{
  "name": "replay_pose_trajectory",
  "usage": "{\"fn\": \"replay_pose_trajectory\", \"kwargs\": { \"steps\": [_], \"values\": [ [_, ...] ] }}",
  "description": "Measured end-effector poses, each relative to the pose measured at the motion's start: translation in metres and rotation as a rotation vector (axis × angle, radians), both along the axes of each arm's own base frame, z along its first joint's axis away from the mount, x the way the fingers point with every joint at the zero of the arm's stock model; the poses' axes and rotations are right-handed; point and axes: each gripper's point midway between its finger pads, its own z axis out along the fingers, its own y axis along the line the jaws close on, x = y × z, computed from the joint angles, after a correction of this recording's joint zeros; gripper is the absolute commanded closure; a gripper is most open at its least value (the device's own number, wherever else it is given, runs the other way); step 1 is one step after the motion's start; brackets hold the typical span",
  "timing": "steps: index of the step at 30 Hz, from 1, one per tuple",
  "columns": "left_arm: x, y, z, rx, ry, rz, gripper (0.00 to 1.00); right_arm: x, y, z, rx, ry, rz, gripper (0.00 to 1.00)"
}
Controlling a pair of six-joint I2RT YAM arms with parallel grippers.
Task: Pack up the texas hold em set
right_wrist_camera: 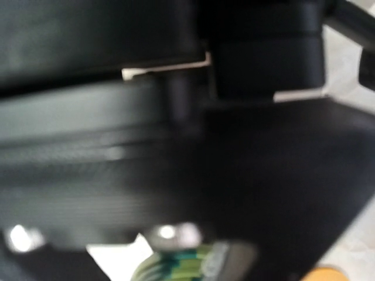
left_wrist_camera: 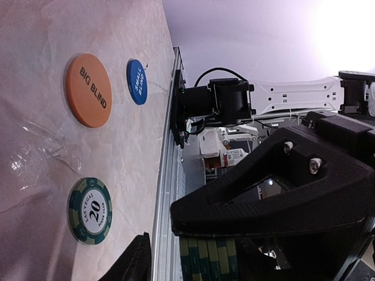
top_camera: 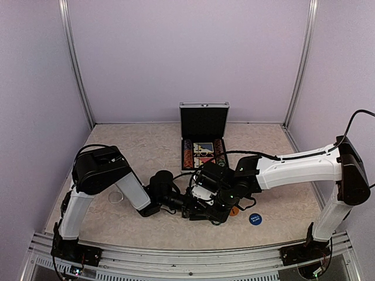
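Jaws of the left gripper point(top_camera: 188, 209) and right gripper point(top_camera: 206, 193) are held close together. A stack of green chips is gripped, but by which of the two cannot be told.
The case point(top_camera: 204, 122) is open at the back of the table point(top_camera: 140, 152), with bright pieces laid inside. The stack of green chips point(left_wrist_camera: 208, 257) is seen right by the jaws. One green chip point(left_wrist_camera: 89, 211), an orange disc point(left_wrist_camera: 88, 91) and a blue disc point(left_wrist_camera: 136, 82) are not packed yet, and the lid is not shut. The table is pale and speckled, with plain purple walls point(top_camera: 187, 58) around it.

Table point(top_camera: 146, 146): briefcase point(top_camera: 203, 122), orange disc point(left_wrist_camera: 88, 90), blue disc point(left_wrist_camera: 136, 81), chip point(left_wrist_camera: 89, 210)
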Motion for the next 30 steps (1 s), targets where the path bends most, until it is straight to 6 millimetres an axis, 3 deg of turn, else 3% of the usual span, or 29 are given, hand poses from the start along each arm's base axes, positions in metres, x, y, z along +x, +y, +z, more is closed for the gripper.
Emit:
{"fn": "replay_pose_trajectory", "kwargs": {
  "steps": [14,19,23,25,27,30],
  "values": [
    [-0.0003,0.0020,-0.0009,-0.003,-0.003,0.002,0.59,-0.0004,0.0019,0.0004,0.009,0.003,0.003,0.73],
    [0.0007,0.0022,0.0004,-0.009,-0.007,0.004,0.72,-0.0008,0.0012,-0.0012,0.007,0.004,0.003,0.73],
    [0.0012,0.0019,0.0017,-0.014,-0.010,0.007,0.93,-0.0005,0.0001,-0.0031,0.004,0.001,0.002,0.73],
    [0.0032,0.0019,0.0006,-0.002,0.007,0.016,1.00,0.0016,-0.0010,-0.0038,-0.003,-0.016,0.003,0.71],
    [0.0038,0.0018,0.0008,0.004,0.008,0.017,1.00,0.0024,-0.0009,-0.0037,-0.003,-0.019,0.004,0.67],
    [0.0051,0.0019,0.0008,0.019,-0.004,0.020,1.00,0.0032,-0.0009,-0.0036,-0.002,-0.023,0.002,0.49]
  ]
}}
